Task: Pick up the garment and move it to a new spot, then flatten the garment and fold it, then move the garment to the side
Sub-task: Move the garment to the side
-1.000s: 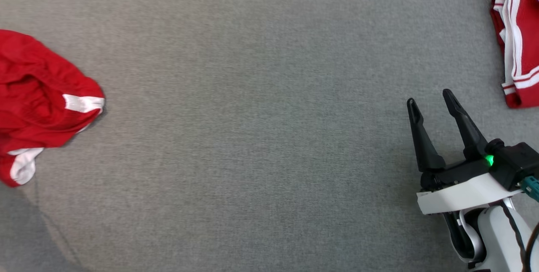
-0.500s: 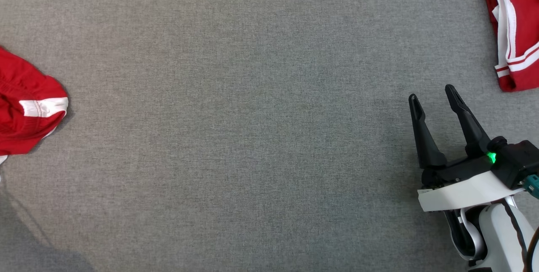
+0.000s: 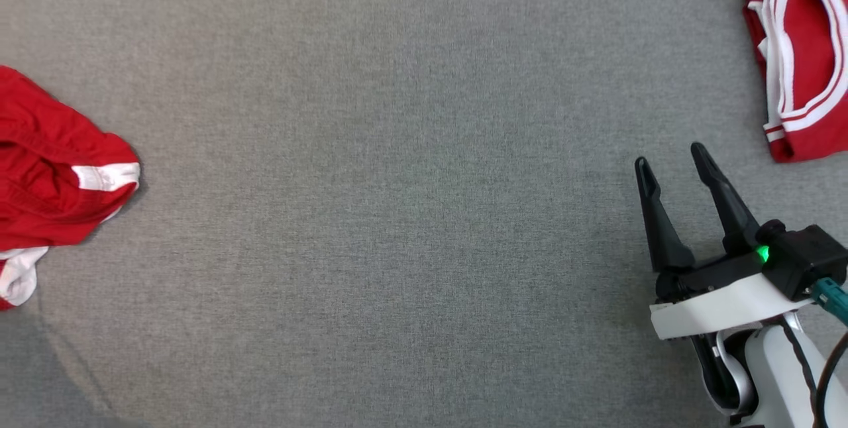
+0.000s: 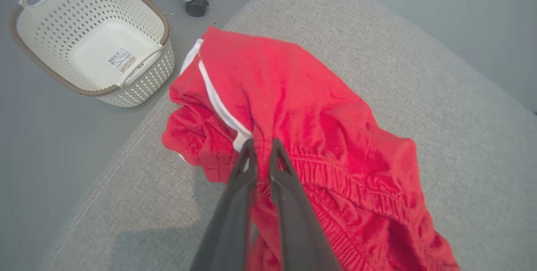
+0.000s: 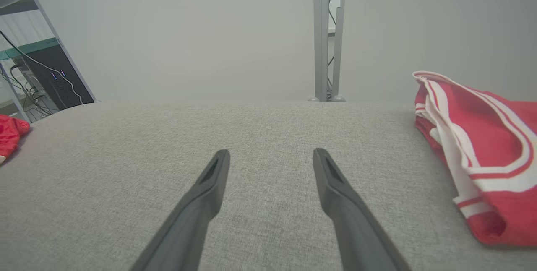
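Note:
The crumpled red garment (image 3: 53, 183) with white trim lies at the left edge of the grey fabric surface (image 3: 397, 183). In the left wrist view my left gripper (image 4: 261, 143) is shut on a fold of the garment (image 4: 319, 111) near its elastic waistband, with red cloth pinched between the two fingers. My right gripper (image 3: 672, 166) hovers at the lower right, open and holding nothing. In the right wrist view, its fingers (image 5: 214, 178) are spread over bare fabric, and the garment (image 5: 10, 134) peeks in at the far left.
A folded red and white garment (image 3: 798, 57) lies at the far right, also seen beside my right gripper (image 5: 482, 149). A white laundry basket (image 4: 37, 23) stands on the floor off the surface's left corner. A metal post (image 5: 328, 32) rises behind the far edge.
My left gripper has closed on the garment. The head camera has shifted a little, so both garments slide in the picture. The right gripper has stayed open in place.

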